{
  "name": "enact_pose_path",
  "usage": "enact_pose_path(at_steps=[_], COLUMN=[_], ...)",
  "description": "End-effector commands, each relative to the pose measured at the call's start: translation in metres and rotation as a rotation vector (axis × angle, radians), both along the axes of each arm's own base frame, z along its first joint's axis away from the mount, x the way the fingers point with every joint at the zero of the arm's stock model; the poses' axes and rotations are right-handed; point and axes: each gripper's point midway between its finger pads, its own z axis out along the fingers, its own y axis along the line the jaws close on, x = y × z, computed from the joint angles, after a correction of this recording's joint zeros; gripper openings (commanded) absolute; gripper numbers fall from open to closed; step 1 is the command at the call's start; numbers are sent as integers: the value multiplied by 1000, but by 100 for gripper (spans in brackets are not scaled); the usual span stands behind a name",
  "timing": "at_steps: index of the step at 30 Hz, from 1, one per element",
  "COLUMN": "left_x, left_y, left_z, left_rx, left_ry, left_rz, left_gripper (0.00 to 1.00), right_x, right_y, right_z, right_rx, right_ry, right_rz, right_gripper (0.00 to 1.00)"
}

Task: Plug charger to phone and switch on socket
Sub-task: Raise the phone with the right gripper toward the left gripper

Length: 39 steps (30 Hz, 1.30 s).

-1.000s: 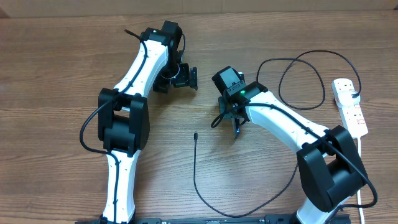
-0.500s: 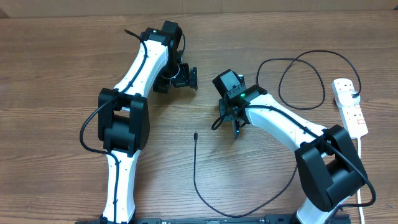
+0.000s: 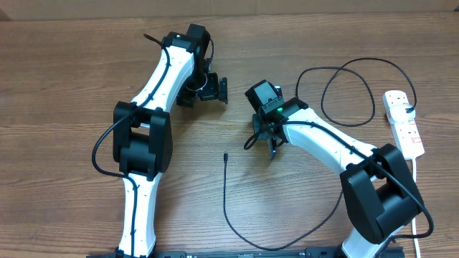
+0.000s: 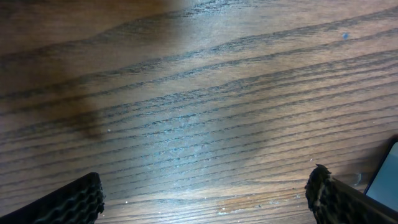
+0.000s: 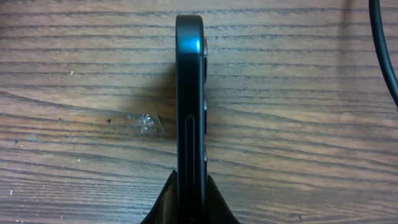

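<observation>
Right gripper (image 5: 189, 202) clenched across both flat faces of the slim dark-edged smartphone (image 5: 189, 93), which juts edge-on straight ahead of its fingers: rigid, light, probably slick and glass-fragile, so pinch the faces, leaving the port end free for the thin black charger cable (image 3: 225, 155) lying near its left.

Brown wood-grain table (image 3: 57, 86), soft even light

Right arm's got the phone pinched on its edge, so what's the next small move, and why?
Probably lift the phone with the right gripper and bring it towards the open left gripper. The right gripper is shut on the phone, holding it on edge, while the tip lies loose on the table, not plugged in.
</observation>
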Motion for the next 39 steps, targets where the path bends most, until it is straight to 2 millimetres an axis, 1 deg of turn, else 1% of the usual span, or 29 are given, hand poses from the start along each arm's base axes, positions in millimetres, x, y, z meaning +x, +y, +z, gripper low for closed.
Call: enact_pose_path(at_steps=[1, 4, 6, 8, 9, 12, 14, 15, 17, 18, 19, 20, 22, 24, 25, 27, 30, 33, 36, 39], left_x=[1, 1, 1, 2, 7, 26, 19, 18, 19, 18, 14, 12, 9, 9, 10, 11, 12, 11, 9, 6], left_y=[0, 0, 0, -1, -3, -8, -16, -25, -46, -60, -78, -86, -95, -93, -91, -85, -83, -83, -87, -92], left_z=[0, 0, 0, 1, 1, 2, 5, 8, 19, 30, 51, 65, 101, 127, 135, 144, 145, 145, 147, 152], left_rx=[5, 5, 5, 3, -6, -29, -80, -135, -292, -415, -604, -713, -959, -1121, -1169, -1222, -1229, -1228, -1241, -1271], left_ry=[-4, -4, -4, -5, -24, -102, -69, -59, -72, -77, -85, -87, -92, -94, -95, -95, -92, -87, -82, -82], left_rz=[5, 5, 5, 7, 21, 28, 24, 16, -54, -106, -169, -193, -226, -228, -224, -212, -206, -202, -212, -229], left_gripper=[100, 100, 100, 100, 100, 100, 100, 100, 100, 99, 100, 98, 95, 90, 88, 84, 80, 79, 75, 73], right_x=[-5, -8, -8, -8, -8, -6, -5, -3, 0, 2, 4, 6, 12, 18, 22, 29, 41, 52, 59, 64], right_y=[2, 18, 34, 45, 49, 53, 52, 51, 48, 46, 45, 44, 43, 42, 42, 42, 40, 38, 40, 46], right_z=[2, 17, 30, 40, 44, 51, 56, 59, 65, 68, 73, 75, 85, 94, 100, 111, 121, 127, 135, 149], right_rx=[18, 117, 226, 338, 391, 520, 582, 619, 674, 705, 750, 772, 842, 906, 942, 999, 1041, 1062, 1094, 1156], right_ry=[43, 84, 103, 123, 134, 171, 188, 196, 204, 207, 210, 209, 197, 176, 162, 133, 92, 55, 36, 18], right_rz=[7, 67, 118, 134, 140, 139, 132, 128, 119, 115, 112, 113, 121, 137, 148, 174, 159, 141, 124, 141], right_gripper=[4, 4, 4, 4, 4, 4, 4, 4, 4, 4, 4, 4, 4, 4, 4, 4, 4, 4, 4, 4])
